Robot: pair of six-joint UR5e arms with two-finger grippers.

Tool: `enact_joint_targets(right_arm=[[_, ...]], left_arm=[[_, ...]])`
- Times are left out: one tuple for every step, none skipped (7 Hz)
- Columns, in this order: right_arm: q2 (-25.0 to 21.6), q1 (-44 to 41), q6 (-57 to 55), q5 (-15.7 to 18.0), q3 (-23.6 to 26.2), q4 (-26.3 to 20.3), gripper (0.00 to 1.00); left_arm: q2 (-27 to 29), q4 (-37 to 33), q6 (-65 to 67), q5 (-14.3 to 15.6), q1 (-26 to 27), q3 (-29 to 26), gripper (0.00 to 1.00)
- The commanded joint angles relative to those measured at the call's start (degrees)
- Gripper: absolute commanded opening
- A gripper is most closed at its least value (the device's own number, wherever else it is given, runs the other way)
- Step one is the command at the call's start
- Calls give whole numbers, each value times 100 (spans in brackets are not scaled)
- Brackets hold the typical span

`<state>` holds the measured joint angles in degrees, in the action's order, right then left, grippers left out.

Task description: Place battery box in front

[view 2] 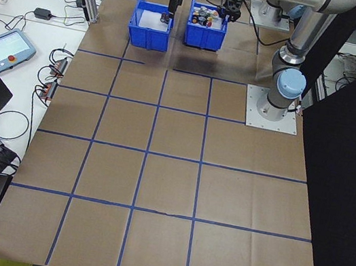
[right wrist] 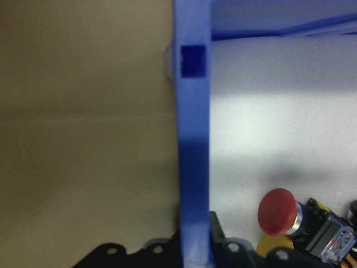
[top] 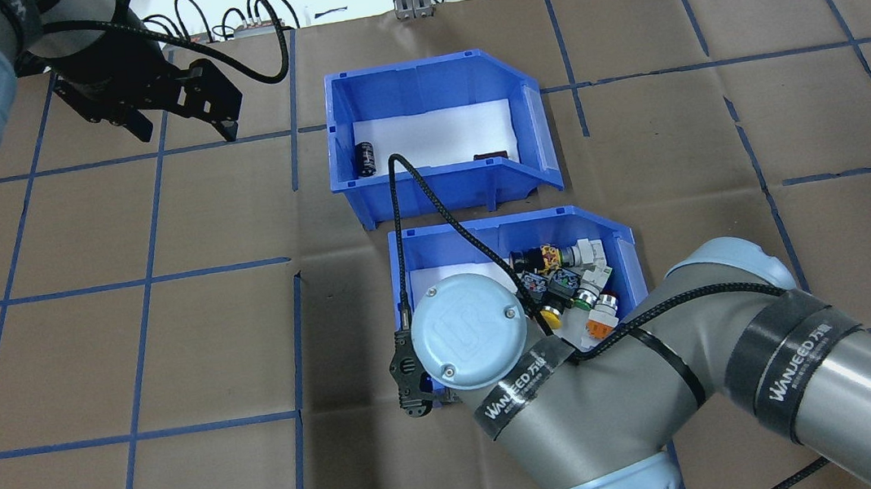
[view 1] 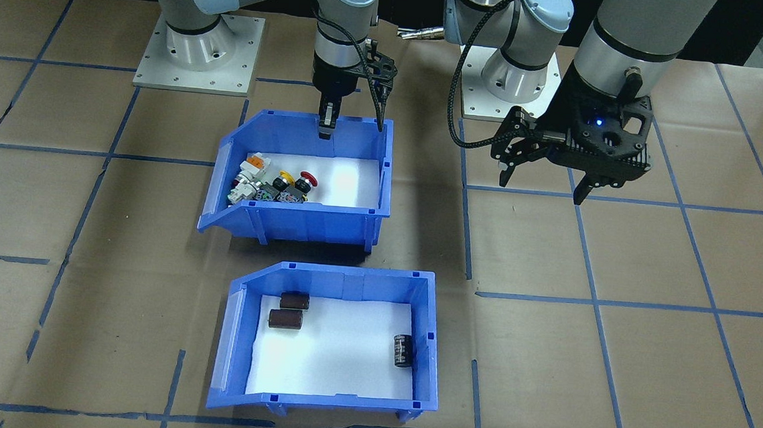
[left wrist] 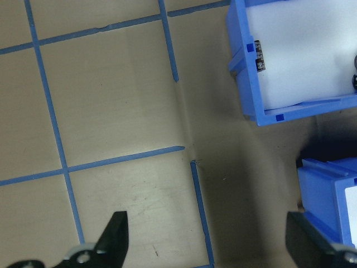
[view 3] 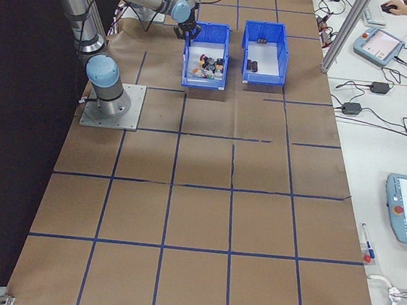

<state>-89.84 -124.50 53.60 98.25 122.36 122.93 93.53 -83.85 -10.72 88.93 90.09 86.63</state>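
At the switch bin's [view 1: 303,175] robot-side wall, the right claw [view 1: 354,128] clamps the rim. Left claw [view 1: 545,182] hangs wide, beside the battery box [view 1: 329,341].

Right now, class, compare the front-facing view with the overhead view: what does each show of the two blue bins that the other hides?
Only the front-facing view shows the right gripper clamped on the rear wall of the blue plastic switch bin, and all three dark cylinders in the blue plastic battery box. Only the overhead view shows cables and devices beyond the table. Both show the two bins close together, the colourful push-button switches and the open left gripper over bare table.
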Motion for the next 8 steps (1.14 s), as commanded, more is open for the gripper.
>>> enact_joint_targets(right_arm=[[-7, 4, 54, 19, -19, -6, 100], [-33, 22, 72, 62, -54, -6, 100], [-86, 57, 107, 80, -280, -76, 100], [-121, 223, 116, 89, -665, -459, 100], [-130, 433, 107, 81, -1130, -1011, 100], [-139, 940, -15, 20, -1570, -1365, 100], [-139, 1537, -373, -68, -1818, -1455, 100], [-139, 2108, -890, -382, -1942, -1456, 100]], left_arm=[[-2, 0, 0, 1, 0, 3, 100], [-10, 0, 0, 1, 0, -6, 100], [-10, -8, 0, 1, 0, 3, 100], [-10, -9, 0, 1, 0, 3, 100], [-10, -9, 0, 1, 0, 3, 100], [-10, -9, 0, -16, 0, -6, 100], [-10, -9, 0, -16, 0, 3, 100], [-2, 0, 0, 1, 0, 3, 100]])
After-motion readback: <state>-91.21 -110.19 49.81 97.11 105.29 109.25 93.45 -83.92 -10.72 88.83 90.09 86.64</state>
